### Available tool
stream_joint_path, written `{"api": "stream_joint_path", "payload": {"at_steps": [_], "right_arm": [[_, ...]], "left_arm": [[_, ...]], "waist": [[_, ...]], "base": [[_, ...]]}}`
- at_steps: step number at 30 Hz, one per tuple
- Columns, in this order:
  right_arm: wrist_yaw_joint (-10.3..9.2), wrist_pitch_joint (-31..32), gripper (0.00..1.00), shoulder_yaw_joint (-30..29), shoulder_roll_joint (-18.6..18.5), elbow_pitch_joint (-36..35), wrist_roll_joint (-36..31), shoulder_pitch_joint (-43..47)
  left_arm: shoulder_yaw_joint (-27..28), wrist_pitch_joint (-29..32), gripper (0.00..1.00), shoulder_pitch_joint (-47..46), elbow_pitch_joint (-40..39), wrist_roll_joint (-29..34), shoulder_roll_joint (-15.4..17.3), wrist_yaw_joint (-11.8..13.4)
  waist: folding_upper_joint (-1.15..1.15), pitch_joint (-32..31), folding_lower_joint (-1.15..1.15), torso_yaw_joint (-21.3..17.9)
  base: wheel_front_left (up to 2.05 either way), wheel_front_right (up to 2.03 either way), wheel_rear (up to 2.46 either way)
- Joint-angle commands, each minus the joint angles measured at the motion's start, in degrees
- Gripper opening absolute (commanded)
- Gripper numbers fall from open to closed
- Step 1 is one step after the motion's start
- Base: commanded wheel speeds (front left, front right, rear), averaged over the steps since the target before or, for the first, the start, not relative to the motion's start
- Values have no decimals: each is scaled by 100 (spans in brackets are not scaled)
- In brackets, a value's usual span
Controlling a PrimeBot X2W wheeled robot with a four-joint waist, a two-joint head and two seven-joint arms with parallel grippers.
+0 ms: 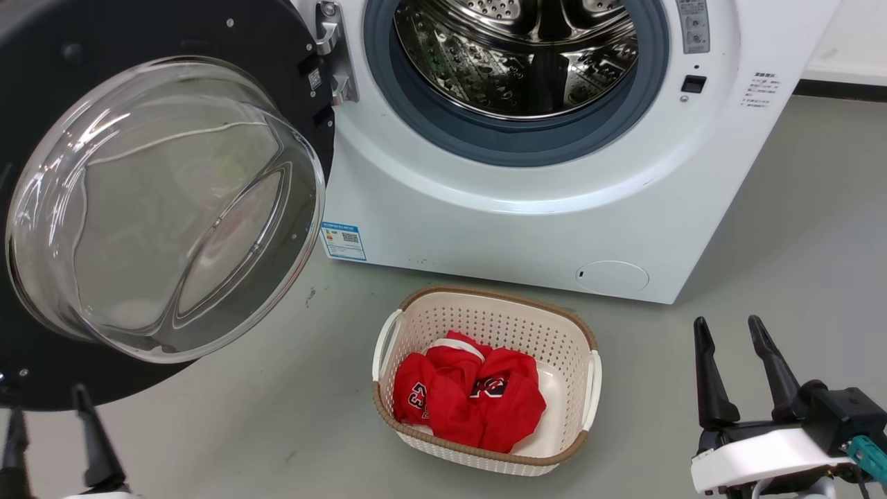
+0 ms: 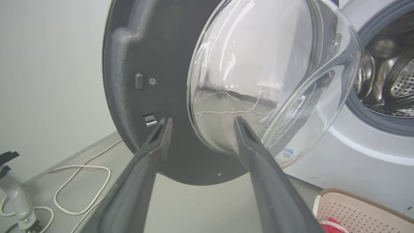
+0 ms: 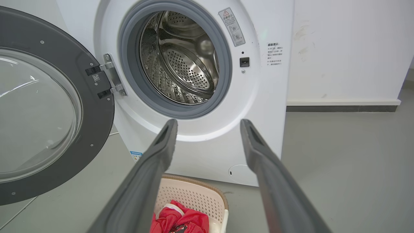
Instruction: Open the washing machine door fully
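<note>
The left gripper [image 2: 203, 119] hovers, fingers apart, just before the door [image 1: 166, 208], touching nothing; the right gripper [image 1: 727, 320], fingers also spread, stands well aside. The door hangs swung wide from its hinge [image 1: 334, 52] at the left edge of the washer [image 1: 527, 222] — heavy and stiff, I judge, the glass [image 2: 258, 64] slick and breakable, so press the black rim [image 2: 145, 48]. A basket [image 1: 485, 296] on the floor [image 1: 797, 242] before the washer holds red clothes [image 1: 464, 398] — the drum [image 1: 516, 62] looks empty.
</note>
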Motion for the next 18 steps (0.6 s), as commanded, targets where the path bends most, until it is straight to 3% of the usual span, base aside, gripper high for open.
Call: {"api": "stream_joint_path", "payload": {"at_steps": [1,12,18], "right_arm": [[-2,-8,100,14,5,-24,-27,65],[-2,-8,100,-32,5,-148,-321,60],[-2,-9,100,-66,5,-230,-504,2]], "left_arm": [[-95,-14,100,70,-78,-1,-8,-19],[-1484,-14,100,-129,-300,143,-54,-97],[-1907,-14,100,-475,-125,222,-53,-147]], "waist": [[0,-22,0,-20],[0,-75,0,-282],[0,-71,0,-530]], "base": [[0,0,0],[0,0,0],[0,0,0]]}}
